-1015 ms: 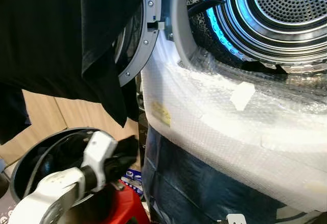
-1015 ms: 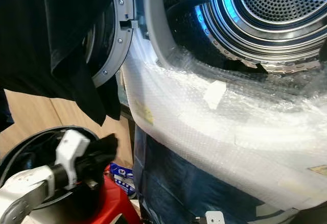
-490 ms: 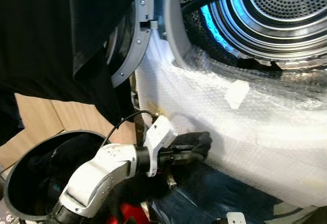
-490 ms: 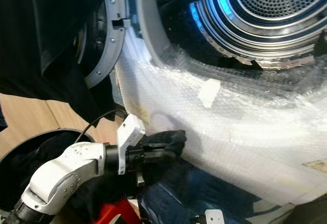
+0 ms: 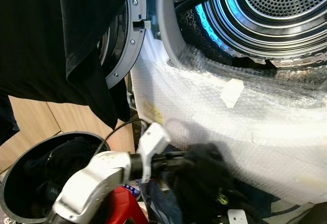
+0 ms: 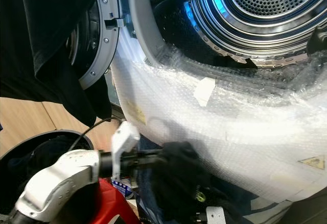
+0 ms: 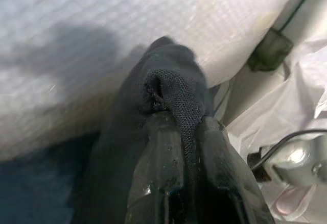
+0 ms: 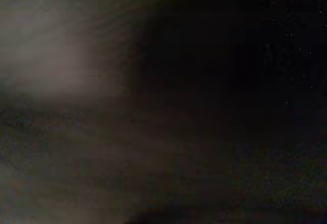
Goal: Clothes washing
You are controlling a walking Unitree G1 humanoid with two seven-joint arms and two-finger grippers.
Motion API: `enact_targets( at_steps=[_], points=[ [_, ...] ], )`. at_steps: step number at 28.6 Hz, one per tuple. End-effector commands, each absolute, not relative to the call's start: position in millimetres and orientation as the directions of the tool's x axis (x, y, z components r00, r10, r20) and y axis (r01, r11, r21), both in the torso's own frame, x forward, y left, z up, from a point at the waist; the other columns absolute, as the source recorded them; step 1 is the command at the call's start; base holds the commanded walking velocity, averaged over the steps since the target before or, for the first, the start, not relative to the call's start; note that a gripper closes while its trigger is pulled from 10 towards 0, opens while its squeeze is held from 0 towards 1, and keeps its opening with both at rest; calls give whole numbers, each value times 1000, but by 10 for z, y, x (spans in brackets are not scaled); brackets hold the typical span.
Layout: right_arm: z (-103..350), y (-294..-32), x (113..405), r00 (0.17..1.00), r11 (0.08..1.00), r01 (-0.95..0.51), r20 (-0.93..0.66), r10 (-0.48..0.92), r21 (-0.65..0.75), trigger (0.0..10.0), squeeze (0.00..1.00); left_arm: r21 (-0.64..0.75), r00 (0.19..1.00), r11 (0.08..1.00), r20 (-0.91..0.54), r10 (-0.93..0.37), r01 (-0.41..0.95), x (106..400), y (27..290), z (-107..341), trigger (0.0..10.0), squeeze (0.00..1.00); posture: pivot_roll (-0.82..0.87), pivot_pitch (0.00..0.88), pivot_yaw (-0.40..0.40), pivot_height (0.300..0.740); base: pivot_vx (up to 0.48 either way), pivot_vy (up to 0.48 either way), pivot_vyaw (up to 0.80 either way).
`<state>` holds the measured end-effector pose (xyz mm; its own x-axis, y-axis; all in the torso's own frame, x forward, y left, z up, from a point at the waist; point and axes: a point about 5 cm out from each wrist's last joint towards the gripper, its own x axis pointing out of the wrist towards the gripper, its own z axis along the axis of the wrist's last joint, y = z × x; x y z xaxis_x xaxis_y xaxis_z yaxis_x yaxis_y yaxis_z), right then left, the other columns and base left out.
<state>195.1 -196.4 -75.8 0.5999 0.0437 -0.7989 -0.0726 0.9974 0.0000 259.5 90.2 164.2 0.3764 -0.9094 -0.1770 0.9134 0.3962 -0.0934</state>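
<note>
My left gripper [image 5: 190, 158] is shut on a black garment [image 5: 210, 172] and holds it low in front of the washing machine's bubble-wrapped front [image 5: 245, 127]. In the left wrist view its fingers [image 7: 158, 147] pinch a fold of black mesh cloth [image 7: 176, 94] close against the wrap. The open steel drum [image 5: 276, 9] glows blue above and to the right. A black laundry basket [image 5: 15, 168] at lower left holds more dark clothes [image 5: 64, 157]. The right wrist view is dark and blurred.
The machine's round door [image 5: 125, 45] stands open to the left, with a large black cloth [image 5: 56, 40] hanging in front of it. A red object [image 5: 122, 208] sits beside the basket. A blue wrapped panel [image 5: 168, 211] lies below the machine front. The floor [image 5: 30, 124] is grey and patterned.
My left arm has carried the black garment out of the basket and rightward along the machine's front. The view has shifted slightly right.
</note>
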Motion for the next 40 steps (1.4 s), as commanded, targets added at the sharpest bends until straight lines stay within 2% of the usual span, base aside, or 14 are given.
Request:
enact_targets(
  at_steps=[1, 3, 4, 9, 10, 11, 12, 13, 19, 24, 37, 40],
  points=[
    [-724, -1982, 1990, 616, 990, -142, -784, 78, -12, 10000, 0, -62, 392, 404, -150, -908, 913, 2591, 933, 1729, 0, 0, 17, 0, 4, 740, 0, 0, 0],
    [-712, -2004, 1994, 617, 983, -185, -781, 101, -19, 10000, 0, -61, 397, 410, -151, -905, 910, 2592, 948, 1724, 0, 0, 16, 0, 4, 740, 0, 0, 0],
    [-698, -2008, 1992, 608, 965, -262, -777, 162, -5, 10000, 0, -62, 403, 416, -150, -903, 907, 2598, 957, 1721, 0, 0, 11, 0, 1, 740, 0, 0, 0],
    [-670, -2027, 1948, 550, 885, -466, -776, 308, 21, 10000, 0, -62, 408, 421, -149, -901, 905, 2604, 959, 1716, 0, 0, 2, 0, -6, 740, 0, 0, 0],
    [-651, -2045, 1946, 537, 865, -500, -770, 346, 40, 10000, 365, -62, 406, 418, -150, -901, 906, 2601, 957, 1712, 0, 0, 2, 0, -6, 740, 0, 0, 0],
    [-633, -2056, 1958, 538, 860, -507, -761, 362, 51, 10000, 478, -63, 403, 416, -151, -903, 907, 2597, 955, 1709, 0, 0, 1, 0, -6, 740, 0, 0, 0],
    [-613, -2060, 1972, 537, 855, -513, -748, 390, 78, 10000, 1000, -65, 399, 412, -153, -904, 909, 2590, 954, 1704, 0, 0, 1, 0, -6, 740, 0, 0, 0],
    [-568, -2058, 2002, 535, 839, -529, -717, 447, 128, 10000, 1000, -69, 393, 407, -156, -906, 911, 2580, 952, 1695, 0, 0, 1, 0, -6, 740, 0, 0, 0],
    [-418, -2064, 2114, 544, 788, -573, -615, 570, 223, 10000, 1000, -74, 383, 401, -178, -906, 913, 2535, 968, 1660, 0, 0, -9, 0, -1, 740, 0, 0, 0],
    [-298, -2047, 2102, 475, 675, -683, -532, 701, 280, 10000, 1000, -86, 378, 399, -191, -906, 913, 2502, 995, 1624, 0, 0, -6, 0, -7, 740, 0, 0, 0],
    [-231, -2135, 2109, 489, 672, -700, -524, 698, 241, 10000, 1000, -84, 352, 377, -225, -909, 922, 2447, 947, 1528, 0, 0, -18, 0, -6, 740, 0, 0, 0],
    [-146, -1991, 2182, 509, 652, -728, -471, 721, 212, 10000, 1000, -107, 307, 337, -225, -925, 935, 2397, 788, 1450, 0, 0, -22, 0, -3, 740, 0, 0, 0]
  ],
)
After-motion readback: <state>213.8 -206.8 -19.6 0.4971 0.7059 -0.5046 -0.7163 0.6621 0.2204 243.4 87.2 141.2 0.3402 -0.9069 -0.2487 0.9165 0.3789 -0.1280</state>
